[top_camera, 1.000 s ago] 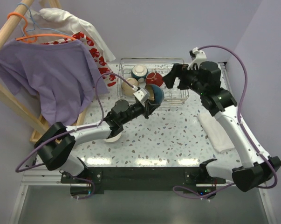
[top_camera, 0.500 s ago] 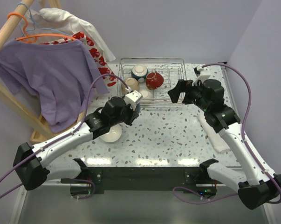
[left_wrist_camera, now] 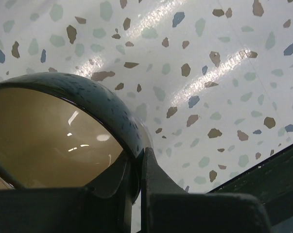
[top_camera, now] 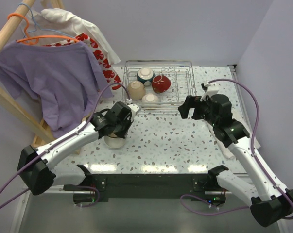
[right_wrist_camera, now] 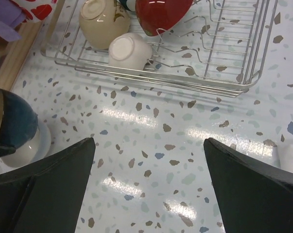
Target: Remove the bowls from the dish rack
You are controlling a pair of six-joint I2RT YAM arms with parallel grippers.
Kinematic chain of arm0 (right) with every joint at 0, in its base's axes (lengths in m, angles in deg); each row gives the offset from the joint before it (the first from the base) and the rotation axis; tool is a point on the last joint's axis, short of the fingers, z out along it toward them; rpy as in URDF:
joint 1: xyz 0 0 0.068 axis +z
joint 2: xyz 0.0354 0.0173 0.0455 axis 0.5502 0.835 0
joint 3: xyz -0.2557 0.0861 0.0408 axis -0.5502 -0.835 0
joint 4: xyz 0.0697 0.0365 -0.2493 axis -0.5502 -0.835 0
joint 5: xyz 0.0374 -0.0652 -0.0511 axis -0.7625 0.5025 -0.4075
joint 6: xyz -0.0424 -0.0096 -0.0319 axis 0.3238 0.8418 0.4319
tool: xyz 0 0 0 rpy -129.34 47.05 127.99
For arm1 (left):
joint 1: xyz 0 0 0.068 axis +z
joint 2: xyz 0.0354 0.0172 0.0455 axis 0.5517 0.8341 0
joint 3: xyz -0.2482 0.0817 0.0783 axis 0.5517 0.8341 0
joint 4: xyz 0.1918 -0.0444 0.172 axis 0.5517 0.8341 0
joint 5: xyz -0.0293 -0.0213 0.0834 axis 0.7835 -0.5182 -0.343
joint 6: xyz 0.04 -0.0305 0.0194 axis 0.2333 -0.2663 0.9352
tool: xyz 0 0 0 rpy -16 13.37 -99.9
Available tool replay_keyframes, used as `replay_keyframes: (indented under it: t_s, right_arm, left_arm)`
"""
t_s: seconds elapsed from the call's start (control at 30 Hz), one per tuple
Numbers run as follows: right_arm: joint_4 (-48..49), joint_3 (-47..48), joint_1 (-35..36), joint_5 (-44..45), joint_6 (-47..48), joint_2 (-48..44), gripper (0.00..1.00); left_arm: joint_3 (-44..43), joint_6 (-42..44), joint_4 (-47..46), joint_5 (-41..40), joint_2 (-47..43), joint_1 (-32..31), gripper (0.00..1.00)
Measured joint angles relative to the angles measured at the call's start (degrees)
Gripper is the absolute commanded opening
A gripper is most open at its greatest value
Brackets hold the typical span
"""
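Observation:
The dish rack (top_camera: pixel 182 94) stands at the back of the table. It holds a teal-and-white bowl (top_camera: pixel 146 74), a dark red bowl (top_camera: pixel 161 83), a tan bowl (top_camera: pixel 136 90) and a small pale bowl (top_camera: pixel 150 99) lying upside down. My left gripper (top_camera: pixel 116 130) is shut on the rim of a teal bowl (left_wrist_camera: pixel 63 121), one finger inside and one outside. That teal bowl (right_wrist_camera: pixel 12 121) sits in or just over a white bowl (top_camera: pixel 114 142) on the table, left of the rack. My right gripper (top_camera: pixel 184 108) hangs open over bare table in front of the rack (right_wrist_camera: pixel 224 53).
A wooden clothes stand with a purple shirt (top_camera: pixel 54 82) and other garments fills the left side, close to my left arm. A white folded cloth (top_camera: pixel 227 148) lies under my right arm. Walls close the back and the right.
My left arm carried the teal bowl out of the rack, down and left onto the white bowl. My right arm drew back from the rack toward the front right, still open.

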Motion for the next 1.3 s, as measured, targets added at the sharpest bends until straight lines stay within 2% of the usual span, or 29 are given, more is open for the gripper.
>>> replay_keyframes:
  t_s: [0.57,1.0,1.03,1.1,1.13,1.2,1.23,1.3]
  right_arm:
    - [-0.24,-4.26,0.0,-0.57,-0.02,-0.85,0.99]
    - [0.35,-6.84,0.0,-1.62,-0.22,-0.98,0.99]
    - [0.44,-7.02,0.0,-1.64,-0.2,-1.16,0.99]
    - [0.52,-7.34,0.0,-1.66,-0.22,-1.46,0.99]
    - [0.57,-7.52,0.0,-1.66,-0.22,-1.57,0.99]
    - [0.66,-7.82,0.0,-1.75,-0.26,-1.6,0.99]
    - [0.76,-8.07,0.0,-1.77,-0.28,-1.6,0.99]
    - [0.83,-8.46,0.0,-1.99,-0.46,-1.57,0.99]
  left_arm:
    - [-4.63,-4.63,12.59,1.75,5.73,0.09,0.0]
    - [-4.87,-7.54,13.75,0.39,9.84,0.09,0.0]
    - [-4.87,-7.72,13.73,0.39,10.12,0.09,0.08]
    - [-4.87,-8.24,13.6,0.44,10.36,0.09,0.16]
    - [-4.87,-8.5,13.49,0.42,10.38,0.07,0.25]
    - [-4.87,-8.83,13.18,0.39,10.36,0.07,0.34]
    - [-4.87,-9.07,13.07,0.31,10.36,0.07,0.44]
    - [-4.87,-9.57,12.83,0.26,10.25,0.07,0.53]
